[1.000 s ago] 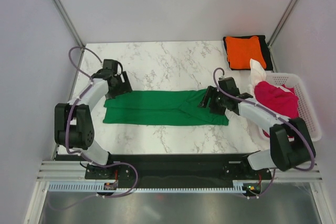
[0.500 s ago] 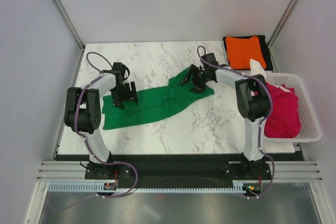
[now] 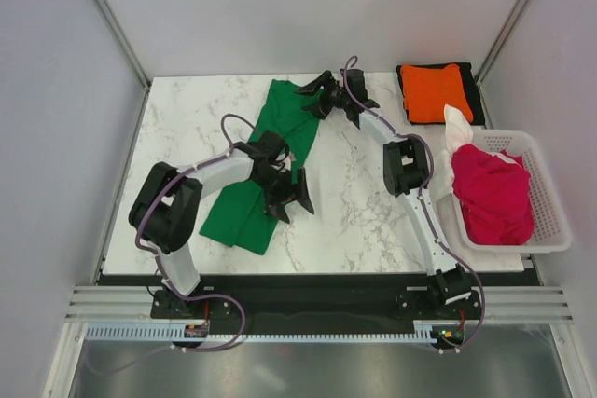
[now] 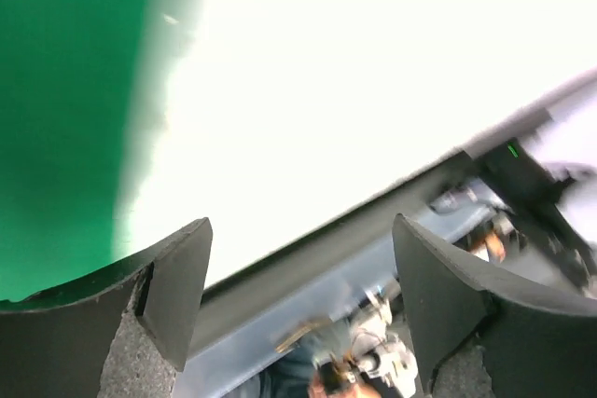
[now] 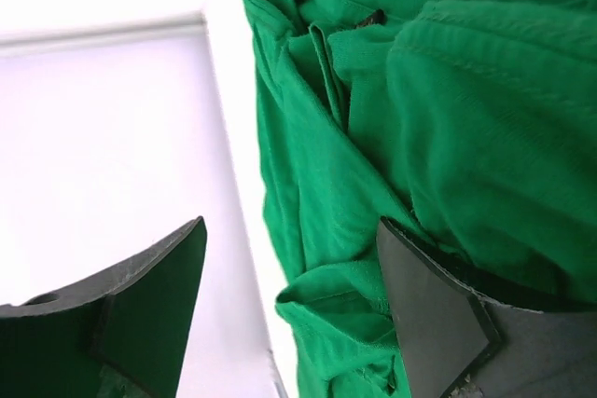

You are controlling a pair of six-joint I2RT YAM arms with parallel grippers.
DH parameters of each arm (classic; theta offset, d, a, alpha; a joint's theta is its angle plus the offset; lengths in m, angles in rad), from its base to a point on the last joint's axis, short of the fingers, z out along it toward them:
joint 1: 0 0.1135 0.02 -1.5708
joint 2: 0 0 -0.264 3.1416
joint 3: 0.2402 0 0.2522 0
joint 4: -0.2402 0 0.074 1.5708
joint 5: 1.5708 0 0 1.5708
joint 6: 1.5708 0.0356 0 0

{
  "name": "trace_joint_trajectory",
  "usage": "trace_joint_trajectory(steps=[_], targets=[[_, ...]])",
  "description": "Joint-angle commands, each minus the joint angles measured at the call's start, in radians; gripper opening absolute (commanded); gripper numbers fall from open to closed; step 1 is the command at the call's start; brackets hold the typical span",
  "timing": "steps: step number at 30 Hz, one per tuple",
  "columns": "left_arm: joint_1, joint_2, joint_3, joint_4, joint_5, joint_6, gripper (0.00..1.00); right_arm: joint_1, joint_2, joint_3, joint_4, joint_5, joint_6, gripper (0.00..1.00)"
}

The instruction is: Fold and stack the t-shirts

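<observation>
The green t-shirt (image 3: 244, 216) lies folded lengthwise in a long band, running diagonally from the back middle of the table to the front left. My left gripper (image 3: 291, 200) hovers open by the band's right edge. In the left wrist view its gap (image 4: 300, 230) holds nothing, with green cloth (image 4: 65, 90) off to the left. My right gripper (image 3: 312, 100) is at the band's far end, jaws wide apart. In the right wrist view (image 5: 291, 226) bunched green cloth (image 5: 448, 90) lies against the right finger (image 5: 429, 314). An orange t-shirt (image 3: 434, 90) sits folded on a black one (image 3: 478, 104).
A white slotted basket (image 3: 552, 207) at the right edge holds the red t-shirt (image 3: 490, 188), and a white t-shirt (image 3: 459, 128) hangs over its back corner. Frame posts stand at both back corners. The marble table (image 3: 364, 202) ends just in front of the arm bases.
The green shirt has swung from lying left to right across the table to a diagonal. The right gripper went to the back with its end. The left gripper moved rightward and nearer.
</observation>
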State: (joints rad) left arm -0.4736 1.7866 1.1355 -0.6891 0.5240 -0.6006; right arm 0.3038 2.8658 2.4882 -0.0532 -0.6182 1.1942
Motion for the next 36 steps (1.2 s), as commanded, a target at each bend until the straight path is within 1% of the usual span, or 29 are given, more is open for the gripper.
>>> trace_joint_trajectory(steps=[1, 3, 4, 6, 7, 9, 10, 11, 12, 13, 14, 16, 18, 19, 21, 22, 23, 24, 25, 27, 28, 29, 30, 31, 32, 33, 34, 35, 36], targets=[[-0.086, -0.007, 0.029, 0.118, 0.130, -0.211, 0.85, 0.000, 0.139, 0.067, 0.157, 0.071, 0.172, 0.83], [-0.103, -0.035, 0.049, 0.137, 0.099, -0.260, 0.86, -0.003, 0.151, 0.067, 0.203, 0.084, 0.195, 0.83], [-0.105, -0.041, 0.067, 0.149, 0.102, -0.272, 0.87, -0.003, 0.153, 0.066, 0.234, 0.093, 0.191, 0.85], [-0.103, -0.053, 0.113, 0.136, 0.122, -0.259, 0.87, -0.002, 0.158, 0.069, 0.274, 0.107, 0.176, 0.88], [-0.103, -0.064, 0.166, 0.111, 0.107, -0.245, 0.87, 0.004, 0.156, 0.072, 0.347, 0.098, 0.168, 0.91], [-0.103, -0.093, 0.226, 0.006, 0.000, -0.176, 0.87, 0.009, 0.145, 0.090, 0.383, 0.059, 0.127, 0.96], [-0.103, -0.127, 0.280, -0.036, -0.043, -0.150, 0.87, 0.014, 0.101, 0.093, 0.365, 0.048, 0.058, 0.98], [-0.103, -0.150, 0.305, -0.071, -0.138, -0.122, 0.87, 0.014, 0.061, 0.074, 0.356, 0.041, 0.018, 0.98], [-0.102, -0.173, 0.325, -0.142, -0.184, -0.070, 0.87, 0.014, 0.014, -0.001, 0.346, 0.038, -0.017, 0.98], [-0.102, -0.223, 0.352, -0.168, -0.227, -0.048, 0.88, 0.014, -0.096, -0.043, 0.326, 0.044, -0.094, 0.98], [-0.099, -0.248, 0.362, -0.190, -0.304, -0.029, 0.88, 0.012, -0.149, -0.078, 0.305, 0.052, -0.135, 0.98], [-0.086, -0.303, 0.375, -0.248, -0.358, 0.021, 0.88, 0.001, -0.288, -0.150, 0.218, 0.080, -0.206, 0.98], [-0.063, -0.383, 0.376, -0.283, -0.424, 0.048, 0.88, -0.009, -0.406, -0.230, 0.178, 0.078, -0.246, 0.98], [-0.054, -0.406, 0.368, -0.311, -0.447, 0.054, 0.88, -0.017, -0.446, -0.262, 0.114, 0.074, -0.260, 0.98], [-0.030, -0.495, 0.342, -0.334, -0.563, 0.047, 0.90, -0.014, -0.534, -0.340, 0.020, 0.084, -0.340, 0.98], [-0.022, -0.527, 0.299, -0.343, -0.606, 0.044, 0.91, -0.008, -0.634, -0.456, -0.053, 0.100, -0.356, 0.98], [-0.011, -0.564, 0.273, -0.346, -0.664, 0.045, 0.92, -0.003, -0.687, -0.526, -0.077, 0.115, -0.370, 0.98], [0.007, -0.623, 0.242, -0.345, -0.689, 0.047, 0.93, 0.006, -0.736, -0.663, -0.100, 0.120, -0.392, 0.98], [0.016, -0.659, 0.187, -0.346, -0.711, 0.045, 0.93, 0.032, -0.829, -0.727, -0.162, 0.126, -0.407, 0.98], [0.035, -0.737, 0.136, -0.342, -0.752, 0.048, 0.94, 0.075, -0.914, -0.831, -0.255, 0.185, -0.444, 0.98], [0.036, -0.760, 0.088, -0.340, -0.763, 0.050, 0.94, 0.134, -0.994, -0.936, -0.313, 0.211, -0.473, 0.98], [0.036, -0.779, 0.064, -0.337, -0.783, 0.051, 0.94, 0.173, -1.031, -0.997, -0.316, 0.225, -0.476, 0.98], [0.036, -0.800, 0.043, -0.339, -0.791, 0.051, 0.94, 0.210, -1.066, -1.103, -0.316, 0.244, -0.475, 0.98], [0.039, -0.829, 0.006, -0.337, -0.798, 0.053, 0.94, 0.291, -1.115, -1.150, -0.316, 0.253, -0.463, 0.98], [0.038, -0.848, -0.011, -0.337, -0.808, 0.055, 0.94, 0.329, -1.134, -1.192, -0.315, 0.262, -0.450, 0.98], [0.039, -0.862, -0.037, -0.339, -0.809, 0.055, 0.94, 0.366, -1.151, -1.263, -0.312, 0.276, -0.437, 0.95], [0.039, -0.891, -0.048, -0.339, -0.814, 0.055, 0.94, 0.429, -1.155, -1.297, -0.292, 0.284, -0.392, 0.93], [0.039, -0.904, -0.058, -0.339, -0.814, 0.053, 0.94, 0.460, -1.157, -1.331, -0.271, 0.290, -0.371, 0.90], [0.041, -0.918, -0.080, -0.337, -0.815, 0.047, 0.94, 0.486, -1.154, -1.392, -0.240, 0.290, -0.348, 0.83]])
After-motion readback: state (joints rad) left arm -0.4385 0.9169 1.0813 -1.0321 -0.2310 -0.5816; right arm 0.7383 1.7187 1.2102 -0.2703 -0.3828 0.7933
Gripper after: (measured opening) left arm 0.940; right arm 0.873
